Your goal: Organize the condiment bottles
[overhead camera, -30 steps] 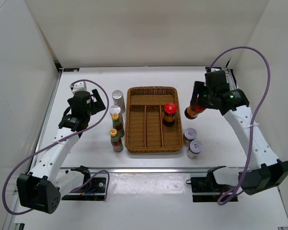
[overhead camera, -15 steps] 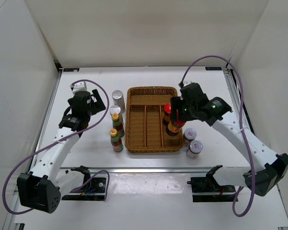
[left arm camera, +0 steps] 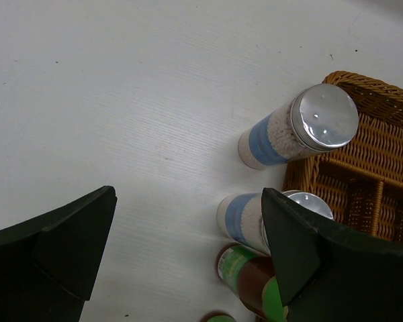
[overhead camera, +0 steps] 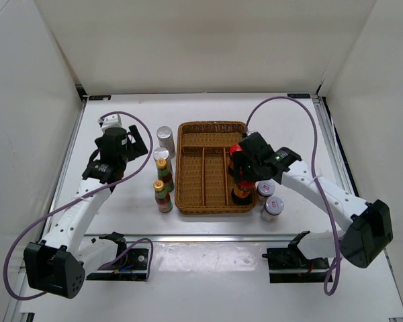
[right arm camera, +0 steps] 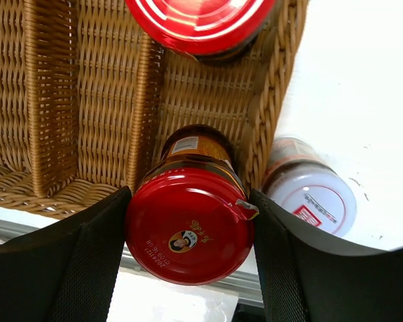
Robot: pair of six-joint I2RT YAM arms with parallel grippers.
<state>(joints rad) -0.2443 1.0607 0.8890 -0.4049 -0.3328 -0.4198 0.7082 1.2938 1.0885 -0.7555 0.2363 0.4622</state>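
My right gripper [right arm camera: 188,225] was clamped on a red jar [right arm camera: 190,236] above the near end of the right slot [right arm camera: 205,114] of the tray [overhead camera: 211,125]. I judged: lower it straight, between divider [right arm camera: 144,121] and wall [right arm camera: 265,127]. Beyond, the second jar [right arm camera: 201,20] left room. Farther left, my left gripper [left arm camera: 188,201] hung wide open, empty.

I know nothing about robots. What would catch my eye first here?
The right gripper clamps a red-lidded jar in the wicker tray, at the near end of its right compartment; a second red-lidded jar stands farther back in it. Left of the tray, the left gripper hangs open near two silver-capped shakers.
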